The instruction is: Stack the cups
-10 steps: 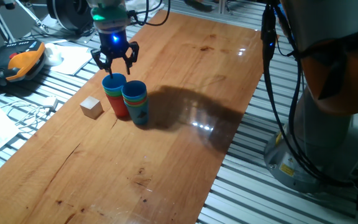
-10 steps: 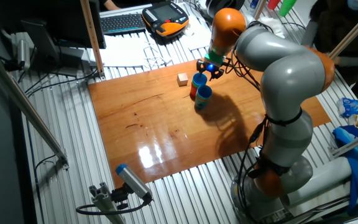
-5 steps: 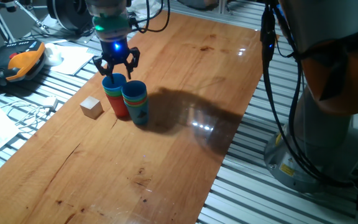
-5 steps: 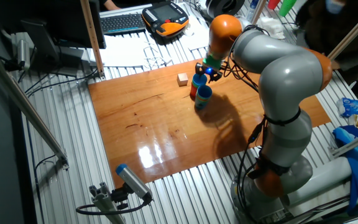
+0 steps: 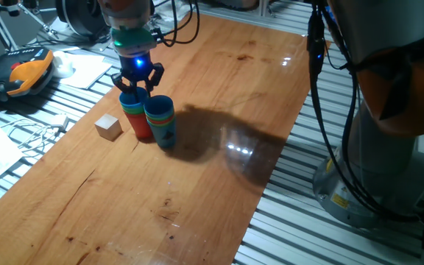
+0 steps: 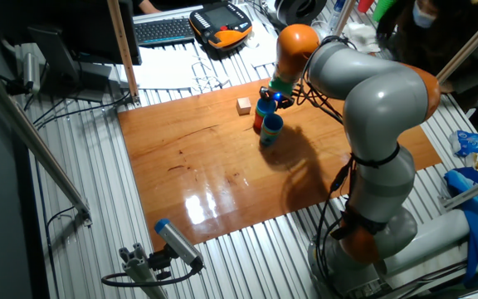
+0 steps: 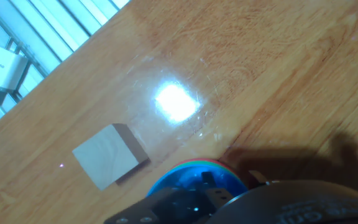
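Two stacks of cups stand side by side on the wooden table. The left stack [image 5: 135, 118] has a blue cup on top of green and red ones. The right stack [image 5: 161, 122] is topped with blue too. In the other fixed view they show as the far stack [image 6: 260, 116] and the near stack [image 6: 271, 129]. My gripper [image 5: 136, 82] [image 6: 270, 96] hangs right over the left stack, open, fingertips down at the top cup's rim. In the hand view that blue rim [image 7: 188, 177] sits at the bottom edge, partly hidden by the dark fingers [image 7: 185, 202].
A pale wooden cube [image 5: 109, 126] [image 6: 243, 105] [image 7: 109, 155] lies just left of the stacks. Beyond the table's left edge are an orange pendant [image 5: 24, 72], papers and cables. The arm's base [image 5: 389, 147] stands to the right of the table.
The gripper has come down from above the left stack until its fingers reach the top blue cup's rim. Both stacks and the cube have stayed put.
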